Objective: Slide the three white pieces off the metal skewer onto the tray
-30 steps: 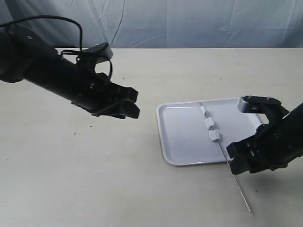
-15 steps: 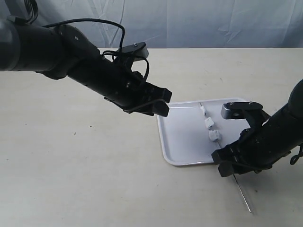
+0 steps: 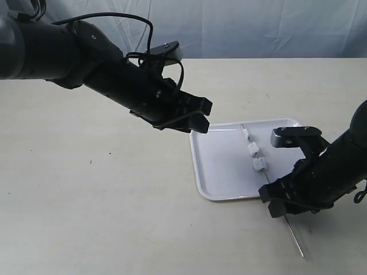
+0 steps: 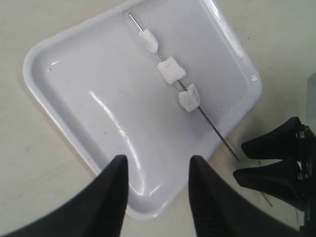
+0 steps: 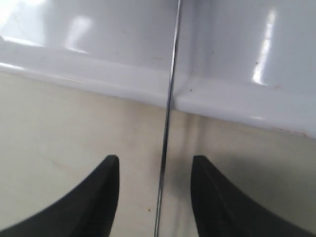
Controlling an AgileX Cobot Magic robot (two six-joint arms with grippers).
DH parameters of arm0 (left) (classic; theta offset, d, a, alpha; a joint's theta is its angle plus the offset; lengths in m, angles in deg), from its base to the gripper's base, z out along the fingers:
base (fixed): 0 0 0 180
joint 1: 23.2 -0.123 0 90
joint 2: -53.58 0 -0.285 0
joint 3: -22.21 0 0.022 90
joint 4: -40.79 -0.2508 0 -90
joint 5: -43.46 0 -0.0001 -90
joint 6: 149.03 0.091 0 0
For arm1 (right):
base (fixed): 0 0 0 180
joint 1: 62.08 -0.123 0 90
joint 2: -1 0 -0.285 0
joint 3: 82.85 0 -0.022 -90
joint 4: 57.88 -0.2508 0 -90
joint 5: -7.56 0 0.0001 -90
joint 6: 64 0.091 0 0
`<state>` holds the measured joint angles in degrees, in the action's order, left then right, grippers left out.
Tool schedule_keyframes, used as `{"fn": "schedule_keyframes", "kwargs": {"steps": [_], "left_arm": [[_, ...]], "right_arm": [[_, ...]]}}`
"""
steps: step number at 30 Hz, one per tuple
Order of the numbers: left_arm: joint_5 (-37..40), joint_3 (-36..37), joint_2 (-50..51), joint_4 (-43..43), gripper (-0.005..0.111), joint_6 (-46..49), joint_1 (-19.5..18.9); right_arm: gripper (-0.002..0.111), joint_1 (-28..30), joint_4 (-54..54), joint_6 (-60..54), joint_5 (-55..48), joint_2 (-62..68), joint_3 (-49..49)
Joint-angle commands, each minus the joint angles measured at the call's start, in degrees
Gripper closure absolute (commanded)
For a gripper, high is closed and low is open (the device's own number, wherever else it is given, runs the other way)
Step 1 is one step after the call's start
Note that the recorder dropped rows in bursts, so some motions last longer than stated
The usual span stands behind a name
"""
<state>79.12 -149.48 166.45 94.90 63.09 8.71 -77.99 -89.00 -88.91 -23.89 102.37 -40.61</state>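
Observation:
The white tray (image 3: 221, 166) lies right of centre on the table. Across it runs the metal skewer (image 3: 295, 235), its near end sticking out past the tray's front rim onto the table. The three white pieces (image 3: 253, 150) are threaded on it in a row over the tray (image 4: 74, 98), also shown as white pieces (image 4: 171, 70) on the skewer (image 4: 212, 126) in the left wrist view. My right gripper (image 3: 276, 200) is open and straddles the skewer (image 5: 168, 128) just outside the tray's rim (image 5: 237, 98). My left gripper (image 3: 200, 116) hangs open above the tray's far left corner, holding nothing.
The beige tabletop (image 3: 86, 217) extends to the left and front of the tray. A pale cloth backdrop (image 3: 241, 26) hangs behind the table's far edge. The left arm's black body (image 3: 74, 57) reaches in from the upper left.
My left arm swung in from the left to above the tray's corner. My right gripper shifted left and lower, coming down around the skewer's protruding end.

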Motion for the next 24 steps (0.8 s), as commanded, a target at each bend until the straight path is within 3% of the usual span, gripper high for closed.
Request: {"fn": "schedule_keyframes", "kwargs": {"steps": [1, 6, 14, 21, 24], "left_arm": [[0.55, -0.25, -0.13, 0.37, 0.067, -0.2, 0.3], [0.42, -0.25, -0.13, 0.37, 0.067, -0.2, 0.3], [0.32, -0.25, -0.13, 0.37, 0.067, -0.2, 0.3], [0.42, -0.25, -0.13, 0.37, 0.067, -0.2, 0.3], [0.66, -0.25, -0.13, 0.37, 0.067, -0.2, 0.3]], "right_arm": [[0.064, -0.12, 0.37, 0.16, 1.68, 1.54, 1.66], [0.064, -0.22, -0.43, 0.16, 2.32, 3.24, 1.85], [0.092, -0.22, -0.83, 0.16, 2.32, 3.97, 1.85], [0.109, -0.22, -0.88, 0.16, 2.1, 3.97, 1.85], [0.109, -0.22, -0.88, 0.16, 1.88, 3.97, 1.85]]}}
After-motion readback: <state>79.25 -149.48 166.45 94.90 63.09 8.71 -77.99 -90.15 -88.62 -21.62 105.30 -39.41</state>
